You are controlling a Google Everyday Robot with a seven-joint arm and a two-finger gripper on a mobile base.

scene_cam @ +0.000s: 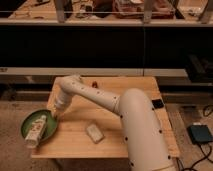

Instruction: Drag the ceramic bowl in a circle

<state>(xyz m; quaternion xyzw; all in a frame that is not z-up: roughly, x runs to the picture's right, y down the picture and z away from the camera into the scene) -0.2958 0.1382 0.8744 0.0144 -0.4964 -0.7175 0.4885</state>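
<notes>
Big picture: wooden table (131, 85), and my arm (92, 96) is stretched across it to the front-left corner. That's where the ceramic bowl (27, 123) sits, close to the edge, with a pale bottle (36, 131) lying inside. My gripper (56, 116) is pinched shut on the bowl's right rim, far as I can tell. For the circle I'd go slow and flat. Sweep inward first, away from that edge, and dodge the small pale block (94, 132).
</notes>
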